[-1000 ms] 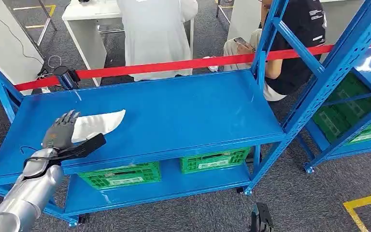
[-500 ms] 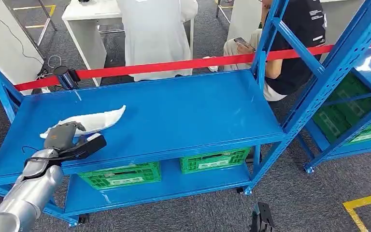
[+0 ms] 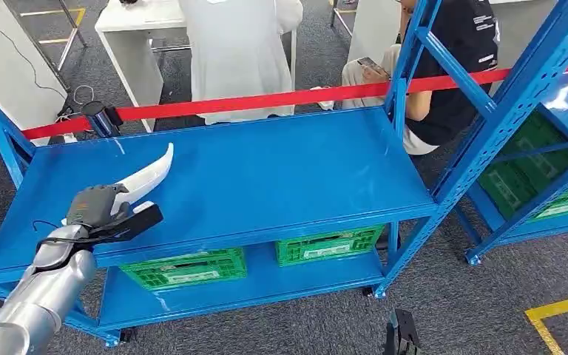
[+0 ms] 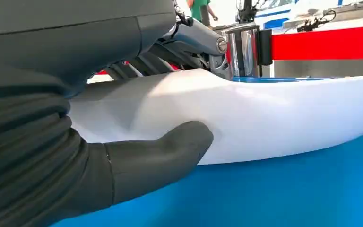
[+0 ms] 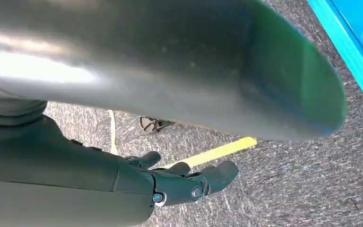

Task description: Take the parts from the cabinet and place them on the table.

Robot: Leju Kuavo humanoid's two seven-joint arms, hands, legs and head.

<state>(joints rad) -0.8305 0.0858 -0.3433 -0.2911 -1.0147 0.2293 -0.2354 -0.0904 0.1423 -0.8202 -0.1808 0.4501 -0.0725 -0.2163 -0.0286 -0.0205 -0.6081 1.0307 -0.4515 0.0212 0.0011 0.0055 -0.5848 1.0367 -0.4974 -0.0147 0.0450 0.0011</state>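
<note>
Blue shelf top (image 3: 281, 170): white curved part (image 3: 148, 174) at near left, tilted up. Lower shelf (image 3: 266, 285): two green crates (image 3: 185, 268), side by side.

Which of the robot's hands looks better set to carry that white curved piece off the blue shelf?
The left. The left robot hand already grips the white curved part above the blue shelf, while the right robot hand hangs empty over the carpet.

White part (image 3: 146, 177), blue shelf (image 3: 281, 170), green crates (image 3: 329, 245), red tape (image 3: 266, 98)
</note>
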